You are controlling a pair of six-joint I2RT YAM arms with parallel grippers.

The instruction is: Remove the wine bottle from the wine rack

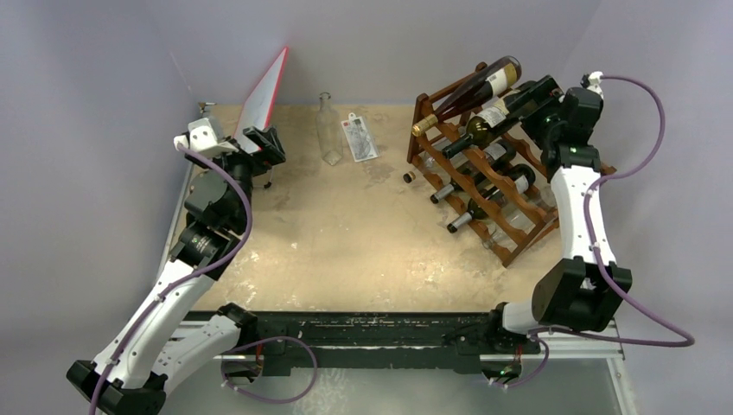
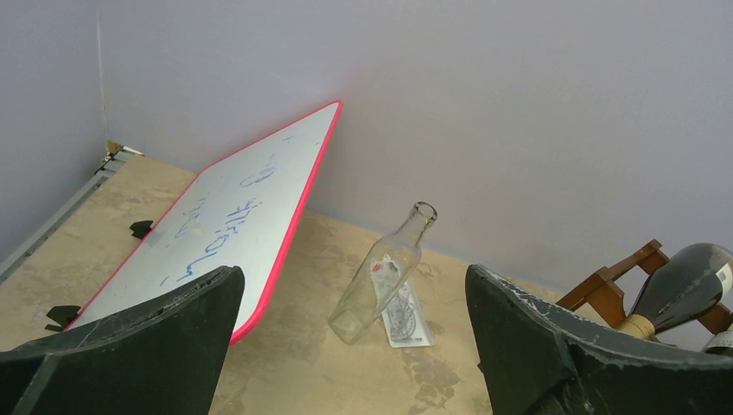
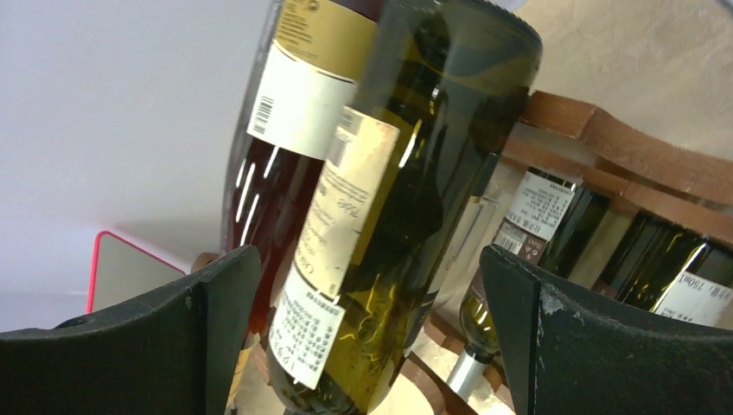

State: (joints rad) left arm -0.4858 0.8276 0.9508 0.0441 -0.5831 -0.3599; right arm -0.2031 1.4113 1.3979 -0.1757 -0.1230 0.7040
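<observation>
- Two arms, two grippers. The left gripper (image 2: 353,277) hangs over the table (image 1: 346,251) with its jaws wide apart and nothing between them, well away from the rack (image 3: 640,151).
- One rack, at the right of the table. Its near, lower tiers hold at least two dark bottles lying necks toward the middle; an exact count is hard there.
- At the rack's far, top end, the right gripper (image 3: 367,277) is spread wide, one finger on each side of the green bottle (image 3: 406,199), not yet closed on it.
- That bottle lies tilted, just under one red-brown bottle (image 3: 285,173) at the very top, and they look to be touching.
- It is likely heavy, stiff, slick glass, and breakable. The paper label on its body probably gives the best grip.
- Farthest back: one clear bottle (image 1: 328,130), one card (image 1: 360,138), one whiteboard (image 1: 266,91).
</observation>
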